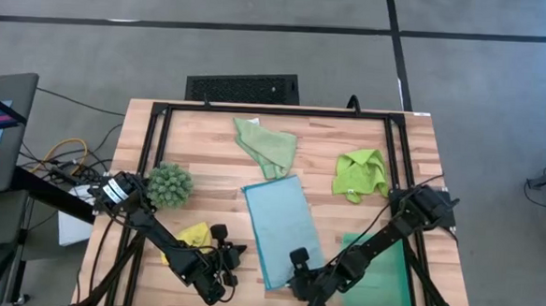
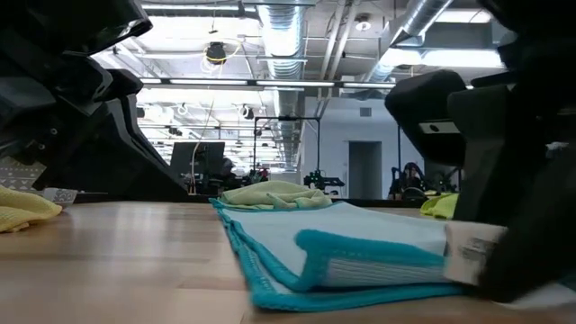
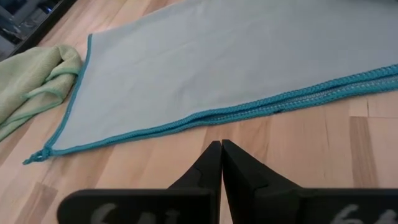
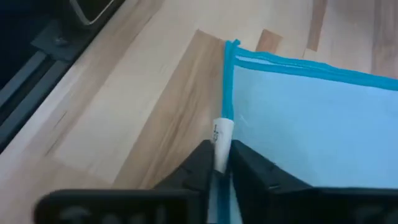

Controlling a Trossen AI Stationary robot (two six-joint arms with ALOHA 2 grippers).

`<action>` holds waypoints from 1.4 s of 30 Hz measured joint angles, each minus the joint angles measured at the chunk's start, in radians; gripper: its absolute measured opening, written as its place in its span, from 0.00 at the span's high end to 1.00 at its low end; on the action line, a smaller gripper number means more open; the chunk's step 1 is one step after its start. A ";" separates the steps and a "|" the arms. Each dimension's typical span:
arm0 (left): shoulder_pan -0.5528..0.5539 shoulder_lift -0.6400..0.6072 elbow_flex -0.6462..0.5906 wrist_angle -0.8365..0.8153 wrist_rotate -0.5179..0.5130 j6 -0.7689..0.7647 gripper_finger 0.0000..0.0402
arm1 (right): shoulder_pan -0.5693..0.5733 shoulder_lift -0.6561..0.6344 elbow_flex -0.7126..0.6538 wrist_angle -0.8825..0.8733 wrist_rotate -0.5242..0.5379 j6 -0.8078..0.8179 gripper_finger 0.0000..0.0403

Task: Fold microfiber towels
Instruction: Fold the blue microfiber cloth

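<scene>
Overhead, a butcher-block table [image 1: 208, 140] with a black frame stands on grey floor; beyond it, an open workshop with ceiling ducts. Low at the near edge, the left gripper [image 3: 221, 152] rests with fingers pressed together, just left of the light blue towel [image 1: 282, 224], which lies folded at the centre. Reaching in from the right, the right gripper [image 4: 221, 163] pinches that towel's near corner and white label. Soft cloths lie around: sage green towel [image 1: 267, 144] far, lime green towel [image 1: 362, 173] right, yellow towel [image 1: 194, 235] left, beside a spiky green clump [image 1: 170, 184]. A teal towel lies near right.
</scene>
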 joint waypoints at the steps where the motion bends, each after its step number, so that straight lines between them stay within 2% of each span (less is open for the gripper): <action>1: 0.000 0.000 0.000 0.000 0.000 0.000 0.99 | -0.002 0.001 0.000 0.000 0.002 0.001 0.88; 5: 0.007 0.000 0.000 0.002 -0.029 -0.062 0.99 | -0.003 -0.005 -0.005 0.022 0.004 -0.006 0.97; 11: 0.036 0.000 0.000 0.035 -0.034 -0.094 0.99 | 0.007 -0.038 0.023 0.006 -0.017 -0.014 0.95; 17: 0.053 0.000 0.000 0.186 0.058 0.096 0.99 | 0.012 -0.078 0.039 0.018 -0.016 -0.013 0.98; 22: 0.054 0.000 0.000 0.269 0.064 0.212 0.99 | 0.009 -0.116 0.040 0.009 -0.011 0.005 0.95; 26: 0.069 0.000 0.000 0.285 0.075 0.215 0.99 | 0.019 -0.138 0.041 0.008 -0.012 0.005 0.97; 30: 0.111 0.000 0.000 0.285 0.204 0.195 0.99 | 0.026 -0.149 0.042 0.008 -0.035 -0.002 0.98; 35: 0.135 0.043 0.000 0.371 0.274 0.246 0.99 | 0.001 -0.168 0.042 -0.018 -0.048 -0.022 0.94; 39: 0.133 0.048 0.005 0.385 0.268 0.271 0.99 | -0.032 -0.230 0.042 -0.076 -0.047 -0.047 0.95; 42: 0.115 0.011 0.020 0.289 0.218 0.260 0.99 | -0.071 -0.291 0.044 -0.104 -0.047 -0.089 0.97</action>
